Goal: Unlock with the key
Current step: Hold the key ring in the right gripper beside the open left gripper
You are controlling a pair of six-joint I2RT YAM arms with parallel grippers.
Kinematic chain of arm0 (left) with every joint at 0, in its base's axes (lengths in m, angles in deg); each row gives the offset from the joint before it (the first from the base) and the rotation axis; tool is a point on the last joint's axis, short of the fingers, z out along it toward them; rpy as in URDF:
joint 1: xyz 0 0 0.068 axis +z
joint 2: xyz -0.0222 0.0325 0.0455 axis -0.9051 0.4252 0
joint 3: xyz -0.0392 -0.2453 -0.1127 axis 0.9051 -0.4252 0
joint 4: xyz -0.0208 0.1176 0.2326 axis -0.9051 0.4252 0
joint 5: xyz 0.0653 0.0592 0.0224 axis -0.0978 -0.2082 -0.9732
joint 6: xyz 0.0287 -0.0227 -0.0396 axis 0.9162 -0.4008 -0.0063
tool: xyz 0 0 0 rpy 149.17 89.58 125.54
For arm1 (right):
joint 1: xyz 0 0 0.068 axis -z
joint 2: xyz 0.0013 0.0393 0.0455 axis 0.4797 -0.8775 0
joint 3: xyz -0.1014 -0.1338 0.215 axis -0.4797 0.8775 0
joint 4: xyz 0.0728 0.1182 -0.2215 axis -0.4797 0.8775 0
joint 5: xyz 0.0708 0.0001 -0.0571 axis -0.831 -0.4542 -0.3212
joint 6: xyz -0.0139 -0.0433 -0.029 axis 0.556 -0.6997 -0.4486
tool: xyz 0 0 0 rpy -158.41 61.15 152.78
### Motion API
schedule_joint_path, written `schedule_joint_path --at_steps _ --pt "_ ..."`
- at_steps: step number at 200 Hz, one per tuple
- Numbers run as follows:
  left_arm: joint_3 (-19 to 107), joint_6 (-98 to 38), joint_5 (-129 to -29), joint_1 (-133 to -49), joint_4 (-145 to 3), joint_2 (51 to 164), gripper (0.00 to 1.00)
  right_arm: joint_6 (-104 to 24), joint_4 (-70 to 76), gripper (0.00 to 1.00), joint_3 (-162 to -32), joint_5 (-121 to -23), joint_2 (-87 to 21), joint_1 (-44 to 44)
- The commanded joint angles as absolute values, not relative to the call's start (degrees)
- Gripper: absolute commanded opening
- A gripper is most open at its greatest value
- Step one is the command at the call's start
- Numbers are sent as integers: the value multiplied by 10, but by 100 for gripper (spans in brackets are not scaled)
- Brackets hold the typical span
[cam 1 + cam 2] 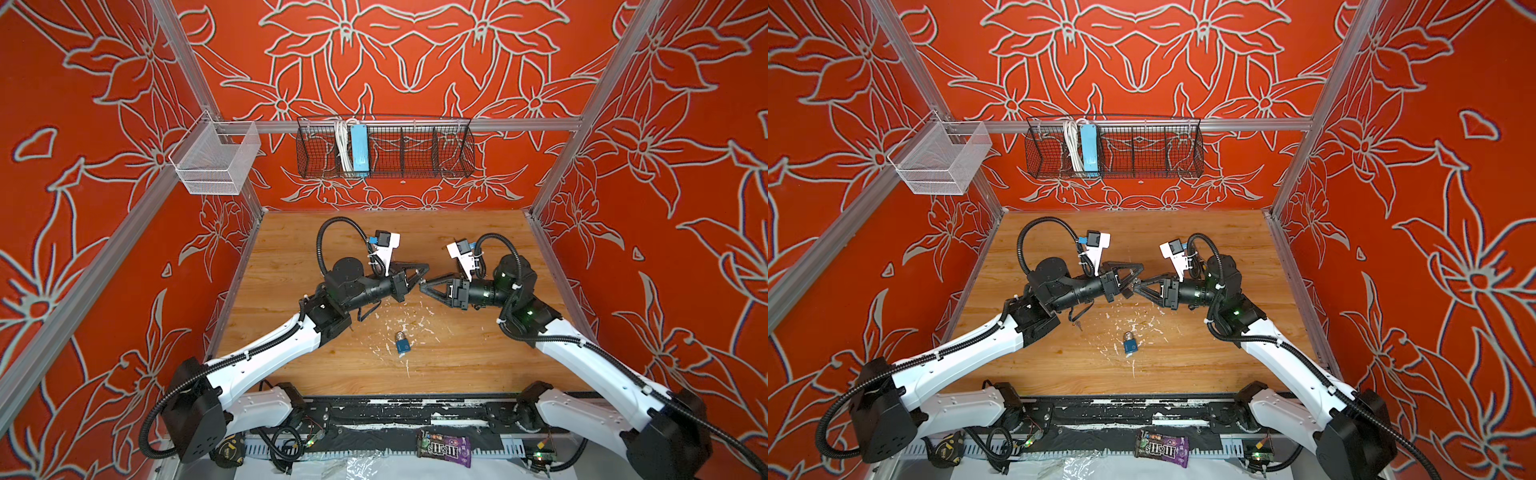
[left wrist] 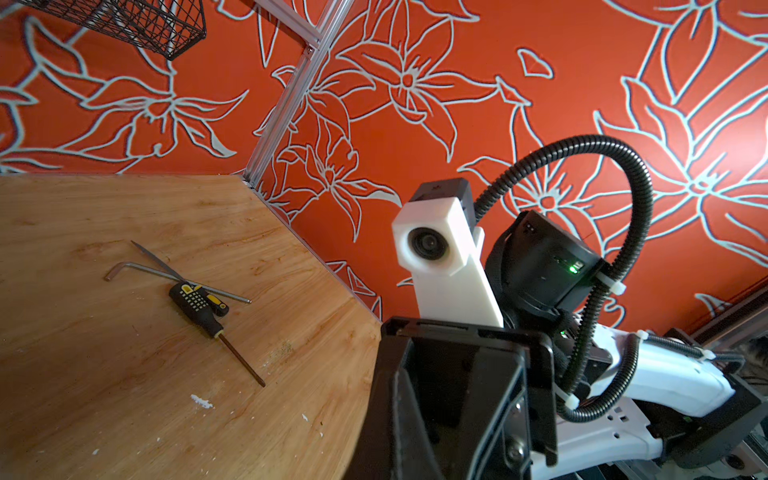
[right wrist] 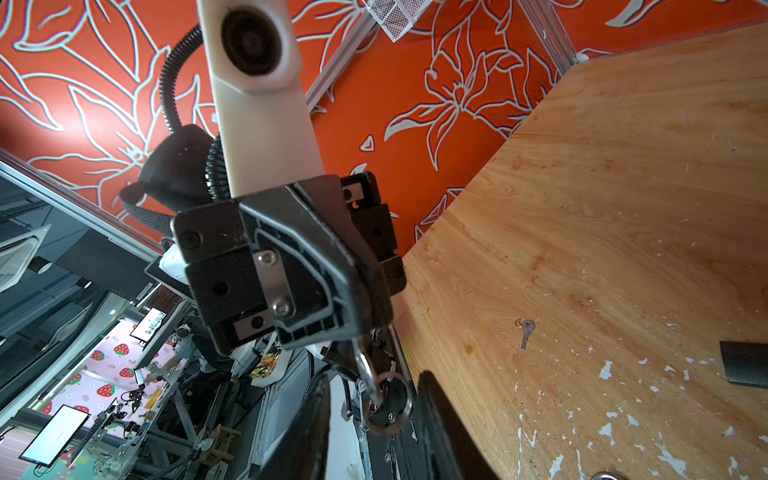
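Both claws meet tip to tip above the middle of the table (image 1: pixel 478 357).

- Left gripper (image 3: pixel 365 332): fingers pressed together, pinching the blade of the key (image 3: pixel 366 365). The head hangs below the tips, with its ring (image 3: pixel 388 399) at the lower end.
- Right gripper (image 3: pixel 376 380): jaws spread, one on each side of the hanging key and ring. I see no contact between them.
- Padlock (image 1: pixel 402 344): blue, lying flat on the wood with its shackle toward the back wall. In both top views it sits nearer the arm bases than the claw tips and well apart from both.
- Second key (image 3: pixel 525 332): lies loose on the table, untouched.
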State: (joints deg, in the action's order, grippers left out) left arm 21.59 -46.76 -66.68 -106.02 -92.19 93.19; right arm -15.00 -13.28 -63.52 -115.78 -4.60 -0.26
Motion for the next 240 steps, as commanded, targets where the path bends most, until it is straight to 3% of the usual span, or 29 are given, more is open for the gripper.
schedule_joint_path --at_steps 1,41,104,174,240 --pt "225 -475 -656 -1056 -953 935 0 -154 -159 36 -637 -1165 -34 1" --pt "224 -479 -651 -1056 -959 936 0 -158 -151 40 -643 -1165 -39 4" --pt "224 -489 -637 -1056 -969 945 0 -179 -143 37 -645 -1173 -30 5" --pt "229 -486 -640 -1056 -965 946 0 -178 -164 28 -648 -1173 -43 6" --pt "233 -478 -648 -1057 -958 945 0 -174 -178 6 -653 -1189 -56 13"
